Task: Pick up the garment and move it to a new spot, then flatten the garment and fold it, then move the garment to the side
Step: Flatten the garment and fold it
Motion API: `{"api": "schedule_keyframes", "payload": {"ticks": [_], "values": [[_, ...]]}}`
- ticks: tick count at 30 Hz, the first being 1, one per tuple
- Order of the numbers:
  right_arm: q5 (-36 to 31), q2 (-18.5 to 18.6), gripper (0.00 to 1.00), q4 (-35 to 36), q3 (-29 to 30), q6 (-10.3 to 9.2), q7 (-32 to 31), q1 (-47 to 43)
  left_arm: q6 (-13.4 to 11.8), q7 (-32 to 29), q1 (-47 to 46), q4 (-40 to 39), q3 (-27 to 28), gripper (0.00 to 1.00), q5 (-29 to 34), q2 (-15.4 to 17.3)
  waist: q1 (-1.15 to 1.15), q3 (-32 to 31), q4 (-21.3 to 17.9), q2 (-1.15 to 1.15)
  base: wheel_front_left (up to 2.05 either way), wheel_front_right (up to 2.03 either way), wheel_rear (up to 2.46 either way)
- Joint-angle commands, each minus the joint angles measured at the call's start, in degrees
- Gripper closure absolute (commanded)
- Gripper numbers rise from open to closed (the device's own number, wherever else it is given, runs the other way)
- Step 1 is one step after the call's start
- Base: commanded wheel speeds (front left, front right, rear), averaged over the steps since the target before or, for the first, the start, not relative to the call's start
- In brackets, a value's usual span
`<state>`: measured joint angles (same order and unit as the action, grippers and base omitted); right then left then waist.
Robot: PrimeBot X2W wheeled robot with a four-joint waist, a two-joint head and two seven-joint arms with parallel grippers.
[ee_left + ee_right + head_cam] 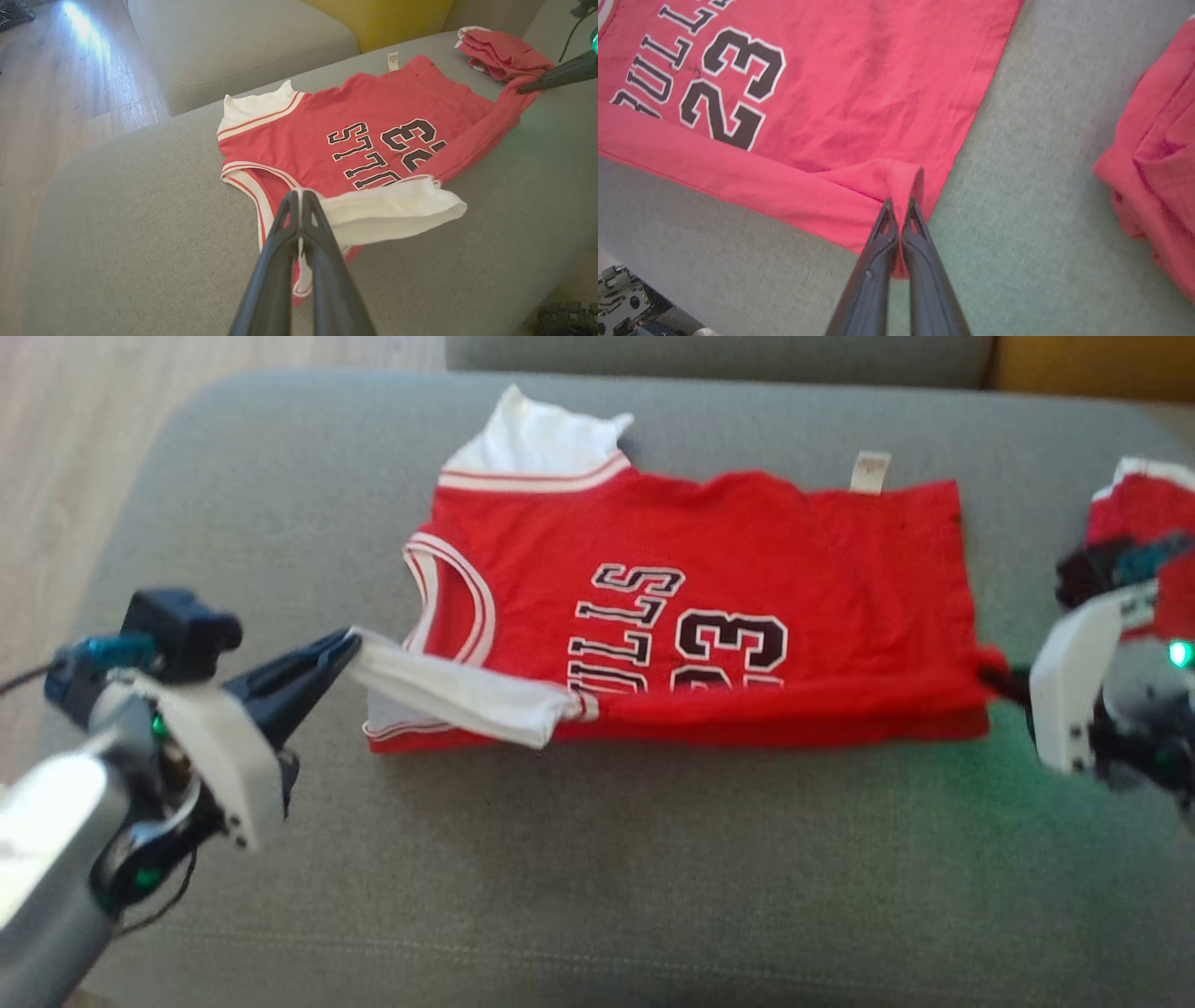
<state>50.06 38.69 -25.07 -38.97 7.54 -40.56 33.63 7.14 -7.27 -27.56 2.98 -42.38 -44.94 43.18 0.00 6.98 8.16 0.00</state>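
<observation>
From the bottom centre of the frame your left gripper (300, 197) rises, fingers pressed together on the white sleeve (392, 212) of the garment (373, 107), which lies mid-frame on the grey cushion (140, 224). Its print reads upside down, with the white label (393, 60) at the far edge. At the upper right, the right gripper (523, 88) pinches a red hem corner beside a red bundle (504, 51).

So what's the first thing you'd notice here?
The red short-sleeved jersey with black "BULLS 23" print, spread across the grey fabric sofa cushion. The left pincer pinches its white sleeve at one end, and the right pincer pinches its red hem corner at the other. A smaller crumpled red cloth bundle sits off to the robot's right.
</observation>
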Motion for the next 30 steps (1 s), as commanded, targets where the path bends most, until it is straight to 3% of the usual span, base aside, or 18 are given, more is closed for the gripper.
{"api": "schedule_keyframes", "payload": {"ticks": [1, 12, 21, 22, 23, 24, 25, 26, 27, 30], "values": [[-0.97, 0.78, 1.00, 0.78, 0.47, -0.05, 0.90, 2.13, 0.22, -0.23, -4.60, -0.35, 2.45, 1.00, 0.50, 1.81, 0.00, 2.26, -0.87, 0.00, 0.00, 0.00, 0.00], [-3.68, -3.19, 1.00, -5.12, -2.90, -0.05, 3.99, 9.39, 0.34, 1.81, -15.88, 10.30, -5.48, 1.00, 0.64, -0.76, 0.00, 7.34, -2.77, 0.00, 0.00, 0.00, 0.00], [-2.23, -4.77, 1.00, -8.06, -5.72, -0.05, 6.98, 12.83, 0.34, 6.18, -21.54, 19.18, -8.31, 1.00, -0.22, -3.59, 0.00, 9.25, -3.36, 0.00, 0.00, 0.00, 0.00], [-2.02, -4.91, 0.79, -8.42, -5.84, -0.05, 7.47, 13.21, 0.34, 6.67, -22.09, 20.10, -8.46, 1.00, -0.14, -3.93, 0.00, 9.46, -3.38, 0.00, 0.00, 0.00, 0.00], [-1.98, -5.05, 0.34, -8.93, -5.74, -0.05, 8.32, 13.63, 0.34, 7.14, -22.59, 21.01, -8.58, 1.00, -0.06, -4.31, 0.00, 9.65, -3.38, 0.00, 0.00, 0.00, 0.00], [-1.84, -5.33, 0.00, -9.76, -5.37, -0.05, 9.16, 13.99, 0.34, 7.72, -23.06, 22.05, -8.52, 1.00, 0.05, -4.75, 0.00, 9.82, -3.36, 0.00, 0.00, 0.00, 0.00], [-1.75, -5.71, 0.00, -10.49, -5.00, -0.05, 10.19, 14.34, 0.15, 8.43, -23.50, 23.16, -8.36, 0.84, 0.25, -5.29, 0.00, 9.98, -3.32, 0.00, 0.00, 0.00, 0.00], [-1.50, -6.17, 0.00, -11.27, -4.68, -0.05, 10.93, 14.58, -0.33, 9.26, -23.91, 24.29, -8.19, 0.25, 0.57, -5.88, 0.00, 10.11, -3.29, 0.00, 0.00, 0.00, 0.00], [-1.32, -6.56, 0.00, -11.79, -4.69, -0.05, 11.39, 14.76, -0.88, 10.09, -24.25, 25.44, -8.05, 0.00, 0.88, -6.52, 0.00, 10.20, -3.26, 0.00, 0.00, 0.00, 0.00], [-1.14, -7.33, 0.00, -13.27, -4.62, -0.05, 13.28, 15.20, -2.26, 12.48, -24.88, 28.56, -7.76, 0.00, 1.57, -8.41, 0.00, 10.37, -3.27, 0.00, 0.00, 0.00, 0.00]]}}
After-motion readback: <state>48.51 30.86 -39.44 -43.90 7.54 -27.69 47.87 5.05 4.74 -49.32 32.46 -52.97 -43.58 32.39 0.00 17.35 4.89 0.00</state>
